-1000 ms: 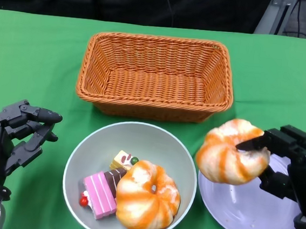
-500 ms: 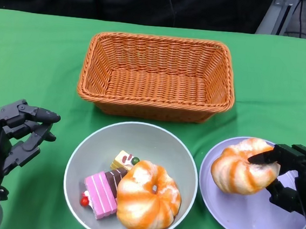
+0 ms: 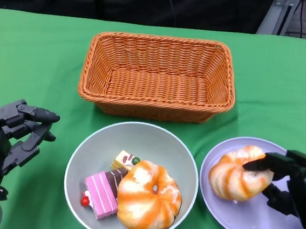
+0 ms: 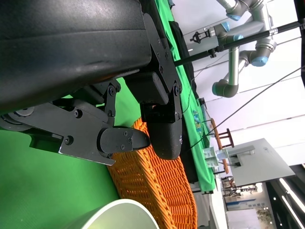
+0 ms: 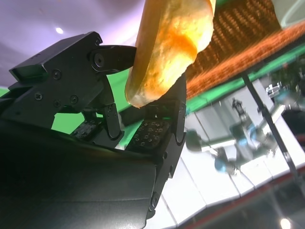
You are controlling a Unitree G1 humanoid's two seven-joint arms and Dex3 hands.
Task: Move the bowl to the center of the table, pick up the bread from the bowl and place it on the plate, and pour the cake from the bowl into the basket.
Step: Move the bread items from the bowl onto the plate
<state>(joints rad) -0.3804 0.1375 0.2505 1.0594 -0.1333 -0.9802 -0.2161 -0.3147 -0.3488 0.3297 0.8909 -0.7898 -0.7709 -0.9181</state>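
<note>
— How many breads are there?
— Two: one bread (image 3: 236, 179) on the plate (image 3: 245, 221) at the right, one bread (image 3: 148, 196) in the bowl (image 3: 134, 137).
— And cakes?
— Two: a pink cake (image 3: 101, 194) and a small cake (image 3: 125, 160).
— Other things?
— One basket (image 3: 158, 76), far. One bowl, one plate.

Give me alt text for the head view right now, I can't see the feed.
The right hand holds an orange-striped bread on the lavender plate. Left of it a grey bowl holds a second bread and two small cakes; an orange wicker basket sits behind, empty. The left hand holds nothing.
</note>
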